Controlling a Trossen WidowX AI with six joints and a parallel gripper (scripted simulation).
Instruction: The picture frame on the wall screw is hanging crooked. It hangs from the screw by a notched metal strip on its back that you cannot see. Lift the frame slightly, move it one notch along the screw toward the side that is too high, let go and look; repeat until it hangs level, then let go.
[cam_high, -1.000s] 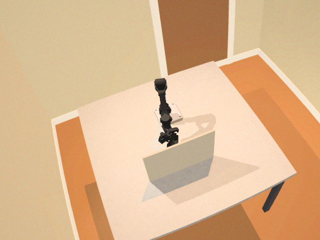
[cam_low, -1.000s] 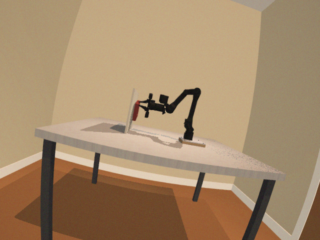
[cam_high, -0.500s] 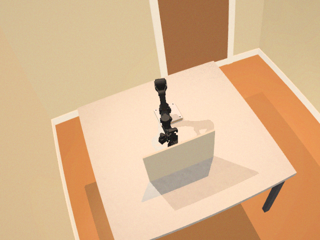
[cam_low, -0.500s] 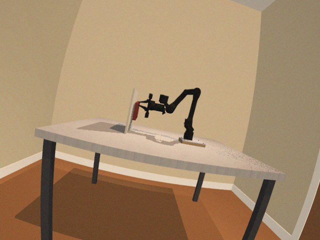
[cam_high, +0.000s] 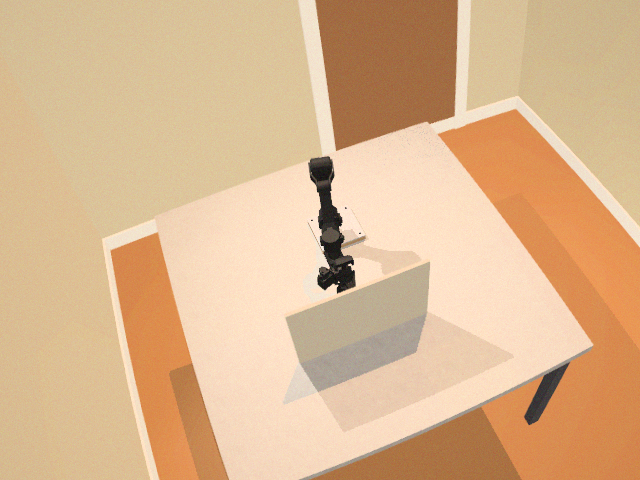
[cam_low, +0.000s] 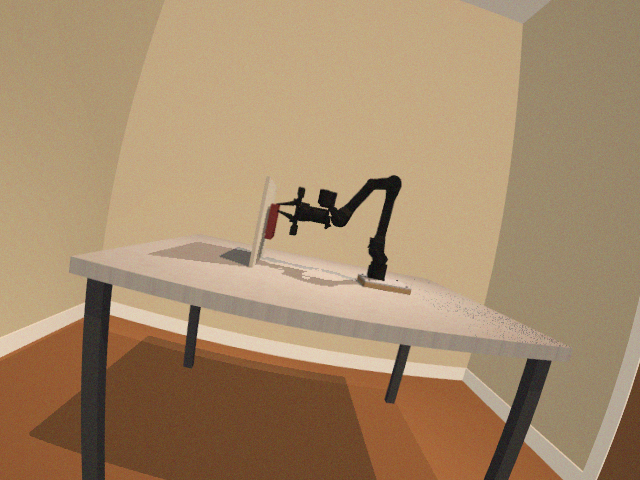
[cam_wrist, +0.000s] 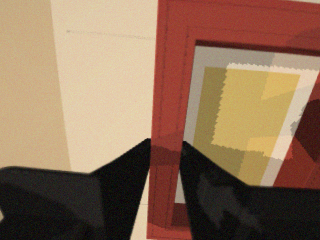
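Observation:
The red picture frame is against the upright wall panel, on the side facing the arm. My gripper is shut on the frame's left side bar, one finger on its outer side and one on its inner side. In the wrist view the top edge slopes slightly down to the right, but the camera may be tilted, so I cannot tell whether the frame is level. The screw and notched strip are hidden. In the top view the panel hides the frame and fingertips.
The panel stands on the pale table. The arm's base plate is on the table on the frame's side of the panel. The arm arches over the table between the base and the frame.

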